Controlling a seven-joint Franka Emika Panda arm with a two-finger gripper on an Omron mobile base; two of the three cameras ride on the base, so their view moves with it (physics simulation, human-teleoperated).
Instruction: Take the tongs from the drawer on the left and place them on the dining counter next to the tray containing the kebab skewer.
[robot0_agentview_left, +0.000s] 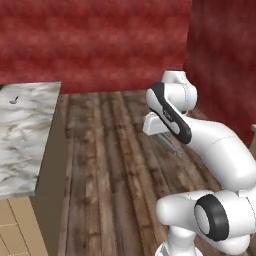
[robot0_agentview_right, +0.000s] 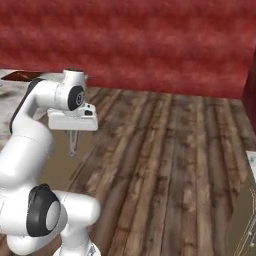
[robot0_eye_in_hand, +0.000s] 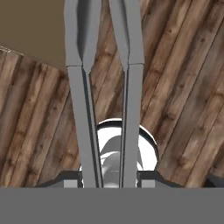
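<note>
Nearest to us in the hand view are the tongs (robot0_eye_in_hand: 105, 87), their two grey arms rising from between the gripper (robot0_eye_in_hand: 109, 180) and running straight away from it, side by side with a narrow gap. The finger tips (robot0_eye_in_hand: 72, 180) press against the outer faces of the arms, so we read the jaws as set narrow and clamped on the tongs. Past the tongs' far ends we see plank floor (robot0_eye_in_hand: 183, 87) and a tan panel (robot0_eye_in_hand: 30, 26) beyond the gripper to one side; we cannot tell what that panel belongs to.

From the base cameras we see what the hand view cannot: the gripper (robot0_agentview_right: 73, 134) hangs in the air well above the floor, pointing down, with the tongs (robot0_agentview_right: 73, 142) dangling below it as a thin grey sliver. In the left base view the tongs (robot0_agentview_left: 170, 144) slant out from under the hand (robot0_agentview_left: 159, 125), partly covered by the arm. The dining counter (robot0_agentview_left: 25, 135) lies well off to the gripper's left, its marble top cut by the picture edge; a small dark thing (robot0_agentview_left: 14, 100) on it is too small for us to name. In the right base view a strip of dark reddish-brown, probably the tray (robot0_agentview_right: 20, 76), shows behind the arm, mostly in view. The joined end of the tongs hangs clear below the hand in the right base view.
</note>
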